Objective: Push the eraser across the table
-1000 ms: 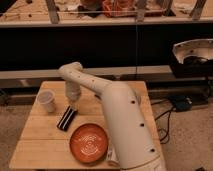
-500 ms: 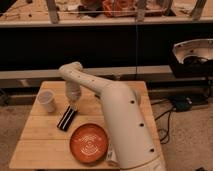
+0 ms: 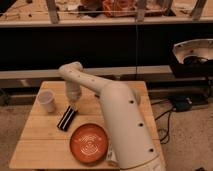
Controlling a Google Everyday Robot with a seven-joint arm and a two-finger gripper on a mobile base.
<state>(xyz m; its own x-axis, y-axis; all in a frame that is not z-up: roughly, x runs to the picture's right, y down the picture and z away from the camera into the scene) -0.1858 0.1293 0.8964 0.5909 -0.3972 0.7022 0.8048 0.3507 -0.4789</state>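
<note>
The gripper (image 3: 73, 104) sits by the upper end of the black eraser (image 3: 66, 118), left of the middle of the tabletop (image 3: 42, 145). I cannot tell if it is spread or pressed together. A push on that end alone could spin the eraser into the orange plate (image 3: 89, 143).

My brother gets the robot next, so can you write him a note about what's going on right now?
Gripper: points down over the table, at the far end of the eraser; whether it touches the eraser cannot be told.
Eraser: lies slanted on the left half of the table, between the white cup and the orange plate, clear of both.
Done: the gripper is lined up at the eraser.
Left: push the eraser across the table, keeping it off the plate.
</note>
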